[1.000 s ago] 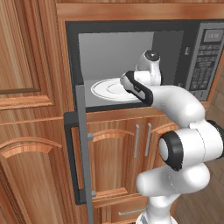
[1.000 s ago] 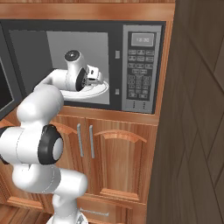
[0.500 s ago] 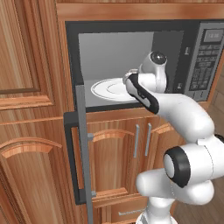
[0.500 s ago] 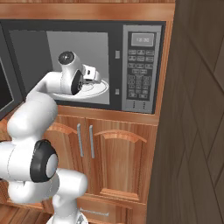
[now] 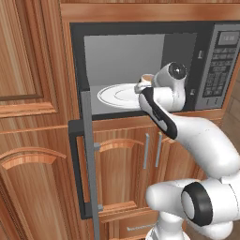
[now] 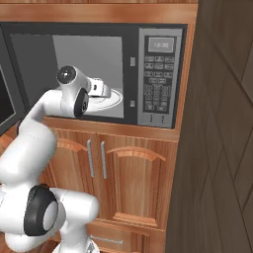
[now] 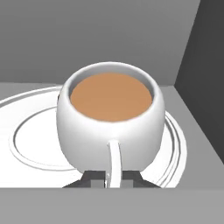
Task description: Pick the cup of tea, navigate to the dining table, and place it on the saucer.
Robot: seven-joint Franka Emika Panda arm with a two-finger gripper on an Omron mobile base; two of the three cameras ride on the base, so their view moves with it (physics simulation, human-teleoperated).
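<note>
While we look along the hand, these are our notes on the scene:

Cup of tea: the cup of tea (image 7: 111, 118) is a round white cup full of brown liquid, with its handle turned toward us — we see its rim in the left base view (image 5: 146, 78) too.
Gripper: the gripper (image 7: 113, 176) has its two dark tips pressed in on the cup's handle, one on each side, pinching it.
Plate: the large white plate (image 7: 26, 131) lies under the cup, on the floor of the microwave (image 6: 155, 74).
Microwave: its door (image 5: 86, 159) is swung wide open, edge-on to us in the left base view; the keypad sits to the right of the cavity.
Arm: it reaches up into the cavity, wrist at the opening.
Cabinets: wooden doors (image 6: 123, 178) with metal handles below.
</note>
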